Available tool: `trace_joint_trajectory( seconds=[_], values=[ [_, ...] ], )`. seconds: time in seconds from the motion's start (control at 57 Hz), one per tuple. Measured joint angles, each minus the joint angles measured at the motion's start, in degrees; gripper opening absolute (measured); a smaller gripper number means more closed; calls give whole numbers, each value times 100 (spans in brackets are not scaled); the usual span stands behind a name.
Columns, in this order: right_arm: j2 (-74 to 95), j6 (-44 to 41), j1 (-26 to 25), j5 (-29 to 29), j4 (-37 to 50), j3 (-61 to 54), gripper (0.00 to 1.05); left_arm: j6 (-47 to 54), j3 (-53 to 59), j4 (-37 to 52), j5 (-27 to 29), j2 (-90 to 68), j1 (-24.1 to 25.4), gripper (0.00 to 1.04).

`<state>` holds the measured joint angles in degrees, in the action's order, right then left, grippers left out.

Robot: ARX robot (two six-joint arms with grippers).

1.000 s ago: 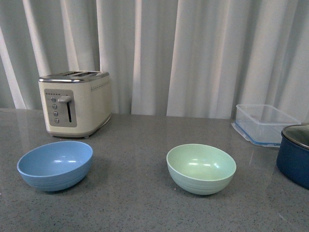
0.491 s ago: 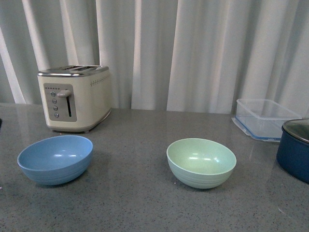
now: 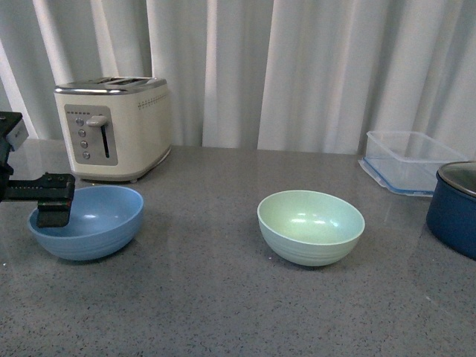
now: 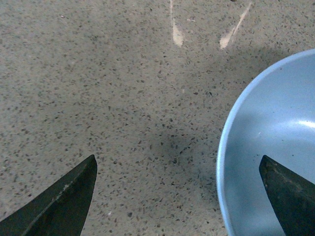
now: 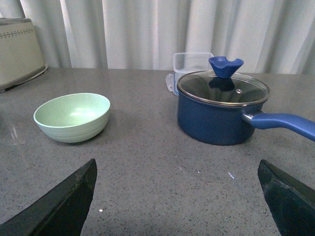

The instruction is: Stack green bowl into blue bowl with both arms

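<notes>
The light blue bowl (image 3: 97, 223) sits at the left of the grey counter, in front of the toaster. My left gripper (image 3: 52, 212) hangs at its left rim, open. In the left wrist view the blue bowl's rim (image 4: 224, 147) runs between the jaws of the left gripper (image 4: 177, 160): one fingertip over the bowl's inside, the other over bare counter. The pale green bowl (image 3: 311, 227) stands upright at the middle right, untouched. In the right wrist view the green bowl (image 5: 73, 117) lies well ahead of my open right gripper (image 5: 177, 162), which holds nothing. The right arm does not show in the front view.
A cream toaster (image 3: 113, 126) stands behind the blue bowl. A clear container (image 3: 405, 169) sits at the back right. A dark navy pot (image 5: 221, 110) with a glass lid and long handle stands right of the green bowl. White curtains close the back.
My left gripper has come into the front view from the left and now straddles the blue bowl's left rim. The front view has tilted slightly. Neither bowl has moved.
</notes>
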<state>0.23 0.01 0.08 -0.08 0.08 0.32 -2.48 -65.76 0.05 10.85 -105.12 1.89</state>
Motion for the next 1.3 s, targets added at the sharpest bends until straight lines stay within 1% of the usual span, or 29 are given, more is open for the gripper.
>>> trace_joint_trajectory(
  seconds=[0.123,0.175,0.298,0.333,0.386,0.421,0.544,0.579,0.649,0.684,0.737,0.772,0.912,1.07,1.246,1.298],
  values=[
    [0,-2,0,0,0,0,95,-44,-101,0,17,-164,-87,98],
    [0,0,0,0,0,0,95,-74,-114,15,90,-201,-116,91],
    [0,-2,0,0,0,0,95,-136,-114,55,192,-216,-195,72],
    [0,0,0,0,0,0,95,-155,-114,55,219,-216,-199,68],
    [0,0,0,0,0,0,95,-208,-114,42,225,-216,-205,59],
    [0,-2,0,0,0,0,95,-232,-114,26,234,-216,-205,56],
    [0,0,0,0,0,0,95,-339,-114,-9,243,-216,-201,36],
    [0,-2,0,0,0,0,95,-369,-114,-13,247,-216,-201,32],
    [0,0,0,0,0,0,95,-415,-114,-50,251,-197,-201,22],
    [0,0,0,0,2,0,95,-457,-114,-83,254,-157,-201,13],
    [0,0,0,0,0,0,95,-579,-118,-149,210,-72,-203,5],
    [0,0,0,0,0,0,95,-623,-125,-186,219,-7,-219,3],
    [0,-2,0,2,0,0,95,-719,-197,-339,243,212,-319,4],
    [0,0,0,0,0,0,95,-918,-348,-485,234,354,-564,4],
    [0,-2,0,0,0,0,95,-1207,-691,-647,227,245,-1167,4],
    [0,-2,0,0,0,0,95,-1259,-776,-680,227,170,-1263,4]
  ],
)
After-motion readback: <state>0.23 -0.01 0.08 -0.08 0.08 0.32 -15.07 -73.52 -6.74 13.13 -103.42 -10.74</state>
